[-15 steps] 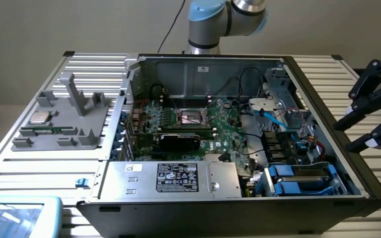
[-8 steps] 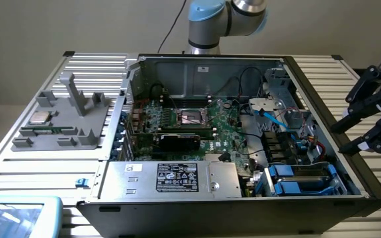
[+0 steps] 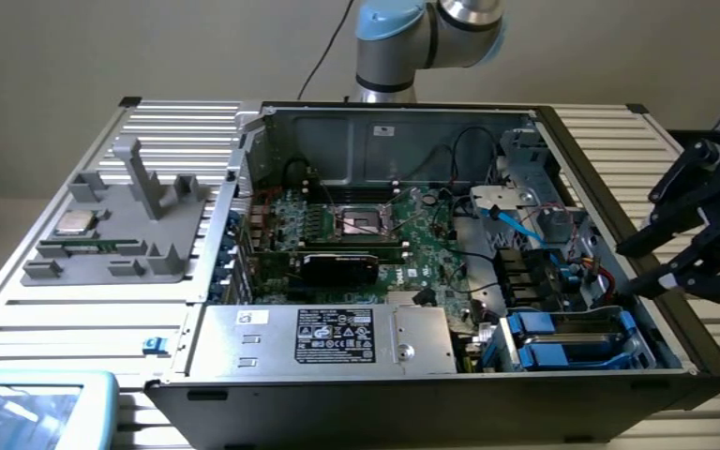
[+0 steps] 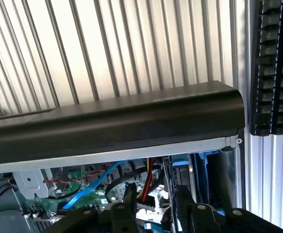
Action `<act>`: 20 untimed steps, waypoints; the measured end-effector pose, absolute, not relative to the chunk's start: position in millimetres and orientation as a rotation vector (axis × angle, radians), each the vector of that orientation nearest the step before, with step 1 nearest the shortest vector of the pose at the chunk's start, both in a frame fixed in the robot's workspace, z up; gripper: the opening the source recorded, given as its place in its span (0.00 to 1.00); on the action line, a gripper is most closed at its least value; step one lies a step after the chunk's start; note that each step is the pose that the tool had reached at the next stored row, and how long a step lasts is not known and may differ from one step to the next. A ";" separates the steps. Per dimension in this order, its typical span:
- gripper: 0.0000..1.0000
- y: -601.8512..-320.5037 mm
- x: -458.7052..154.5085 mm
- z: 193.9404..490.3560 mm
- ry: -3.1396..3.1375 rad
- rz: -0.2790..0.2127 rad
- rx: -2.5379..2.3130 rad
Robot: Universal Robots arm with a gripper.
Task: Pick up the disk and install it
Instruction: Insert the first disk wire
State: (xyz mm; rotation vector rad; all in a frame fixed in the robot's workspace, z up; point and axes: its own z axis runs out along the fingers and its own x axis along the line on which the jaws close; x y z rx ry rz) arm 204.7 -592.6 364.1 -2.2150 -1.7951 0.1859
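Note:
The disk (image 3: 569, 339) lies flat in its bright blue frame in the drive bay, at the front corner of the open computer case (image 3: 373, 122) on the exterior view's right. My gripper (image 3: 636, 270) hangs above the case's side wall on that side, a little behind the bay and apart from the disk. Its black fingers (image 4: 127, 201) stand apart with nothing between them. In the wrist view my gripper (image 4: 153, 208) looks down past the black case wall (image 4: 112, 121) onto cables and a bit of blue plastic (image 4: 180, 161).
A grey power supply box (image 3: 335, 337) with a black label fills the case's front. The motherboard (image 3: 360, 230) lies behind it. A grey fixture (image 3: 116, 234) holding a small silver chip (image 3: 76, 223) stands outside the case. A black keyboard (image 4: 277, 63) lies beyond the case wall.

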 end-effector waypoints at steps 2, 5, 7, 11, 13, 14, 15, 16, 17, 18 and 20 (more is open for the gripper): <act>0.45 -592.6 204.8 360.5 -1.765 0.181 -2.237; 0.45 -592.4 204.4 355.3 -1.731 0.178 -2.261; 0.45 -591.7 203.4 351.9 -1.716 0.178 -2.271; 0.45 -590.1 199.7 344.4 -1.696 0.179 -2.288; 0.45 -589.5 197.8 341.0 -1.688 0.180 -2.296; 0.45 -589.3 196.8 339.1 -1.683 0.180 -2.299; 0.45 -589.1 196.0 337.4 -1.678 0.180 -2.303; 0.45 -588.9 195.7 336.1 -1.674 0.179 -2.306; 0.45 -588.8 195.6 335.3 -1.670 0.179 -2.309; 0.45 -588.6 195.6 334.9 -1.666 0.178 -2.311; 0.45 -588.6 195.3 334.8 -1.660 0.178 -2.315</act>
